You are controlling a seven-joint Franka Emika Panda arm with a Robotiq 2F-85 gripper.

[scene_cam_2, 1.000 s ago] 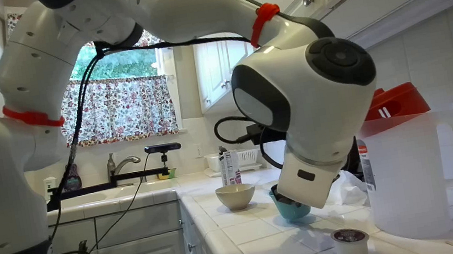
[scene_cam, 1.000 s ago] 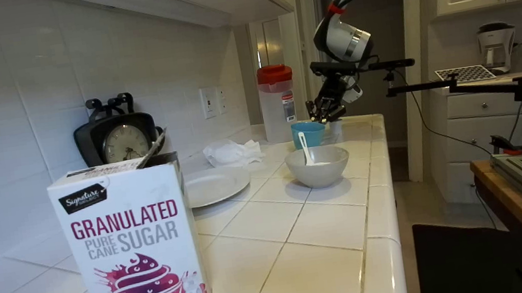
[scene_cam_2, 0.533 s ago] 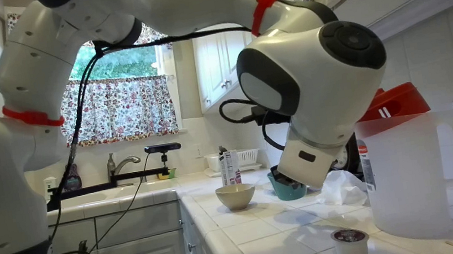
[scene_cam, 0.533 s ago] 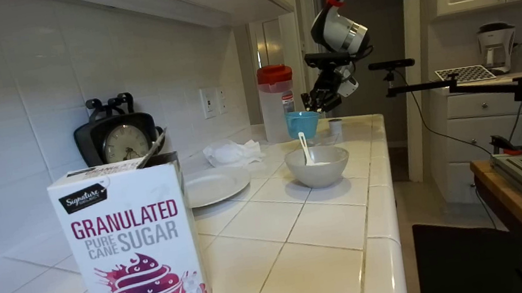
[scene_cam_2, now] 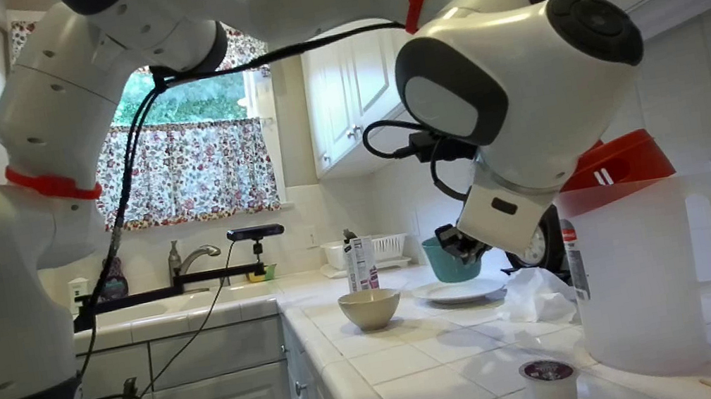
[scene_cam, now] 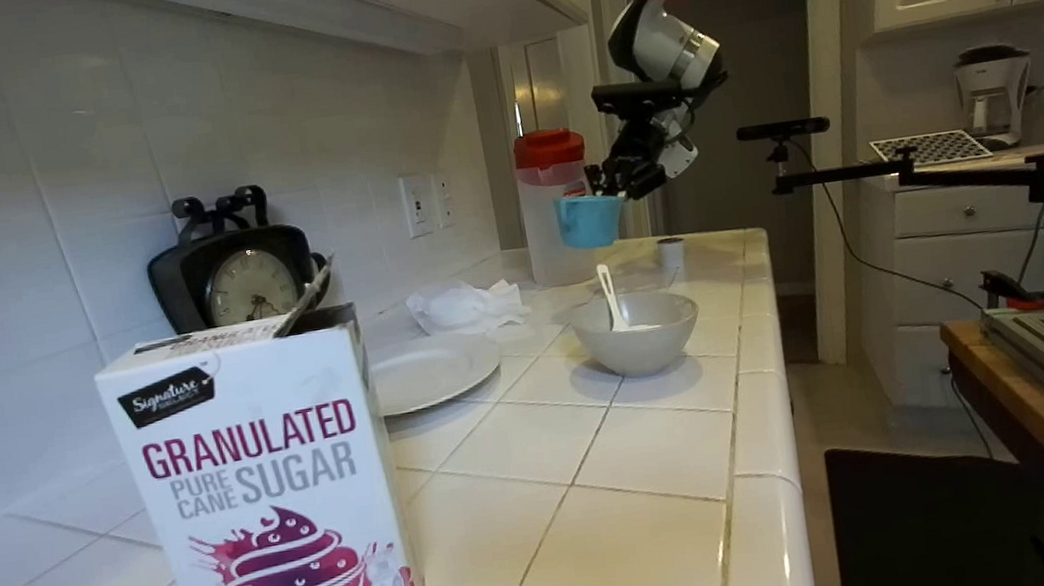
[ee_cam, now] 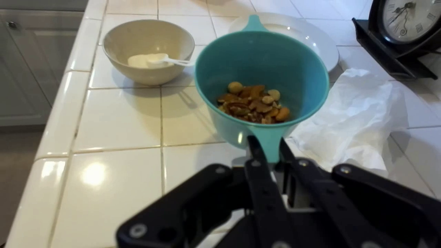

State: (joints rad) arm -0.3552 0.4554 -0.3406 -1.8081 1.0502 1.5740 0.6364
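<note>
Pinched tight, the claw holds a blue cup of nuts by its handle above the table. On it nearby sit a bowl, plate, crumpled paper and jug

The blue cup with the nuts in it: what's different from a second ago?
The blue cup has risen higher above the counter, drifting a little left in an exterior view, carried by the gripper that pinches its handle. Nothing seems newly grabbed or let go. The bowl, plate, crumpled paper, sugar box and pitcher stayed put.
</note>
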